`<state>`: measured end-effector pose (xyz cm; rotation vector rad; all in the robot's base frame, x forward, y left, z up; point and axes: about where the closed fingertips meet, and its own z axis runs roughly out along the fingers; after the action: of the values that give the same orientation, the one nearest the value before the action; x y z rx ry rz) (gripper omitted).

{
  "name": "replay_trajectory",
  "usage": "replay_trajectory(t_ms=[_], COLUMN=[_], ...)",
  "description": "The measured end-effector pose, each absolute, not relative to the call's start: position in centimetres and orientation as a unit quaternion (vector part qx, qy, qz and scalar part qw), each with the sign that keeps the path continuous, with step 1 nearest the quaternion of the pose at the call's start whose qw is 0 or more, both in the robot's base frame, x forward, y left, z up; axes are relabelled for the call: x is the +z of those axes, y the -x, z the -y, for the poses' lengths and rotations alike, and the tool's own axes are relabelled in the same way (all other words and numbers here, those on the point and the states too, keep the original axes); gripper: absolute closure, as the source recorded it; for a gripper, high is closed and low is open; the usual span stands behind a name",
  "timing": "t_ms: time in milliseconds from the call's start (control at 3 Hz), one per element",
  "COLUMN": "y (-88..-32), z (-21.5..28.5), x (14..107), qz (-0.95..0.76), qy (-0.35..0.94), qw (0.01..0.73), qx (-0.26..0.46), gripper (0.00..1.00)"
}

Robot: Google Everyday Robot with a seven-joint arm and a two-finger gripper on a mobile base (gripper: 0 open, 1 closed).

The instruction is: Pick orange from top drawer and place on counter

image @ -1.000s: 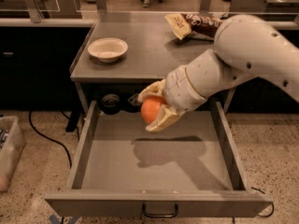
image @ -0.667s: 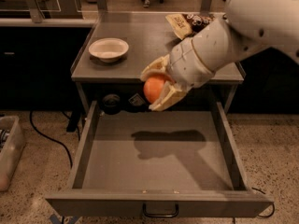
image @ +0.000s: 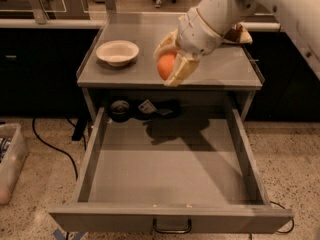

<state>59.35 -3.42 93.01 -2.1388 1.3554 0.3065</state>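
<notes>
My gripper [image: 169, 64] is shut on the orange [image: 166, 66], a small round bright-orange fruit held between two pale fingers [image: 183, 71]. It hangs above the front edge of the grey metal counter [image: 220, 69], higher than the drawer. The top drawer [image: 165, 169] stands pulled wide open below, with a flat grey bottom, low side walls and a dark pull handle [image: 172, 228] on its front. My white arm comes in from the upper right.
A white bowl [image: 117, 52] sits on the counter's left part. A snack bag [image: 239, 34] lies at the counter's back right, partly behind my arm. Dark objects [image: 142, 109] lie at the drawer's back. A clear bin [image: 11, 159] stands on the floor at left.
My gripper has lifted the orange up from above the open drawer and carried it back to above the counter's front edge.
</notes>
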Motion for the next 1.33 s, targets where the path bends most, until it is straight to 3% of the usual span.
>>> replay_trajectory(t_ms=[1000, 1333], y=[-61.3, -64.4], z=[3.7, 4.2], x=[94.7, 93.2], qz=[-0.506, -0.505], qy=[0.794, 0.796], qw=[0.321, 0.323], qx=[0.099, 0.086], gripper=[1.00, 1.00])
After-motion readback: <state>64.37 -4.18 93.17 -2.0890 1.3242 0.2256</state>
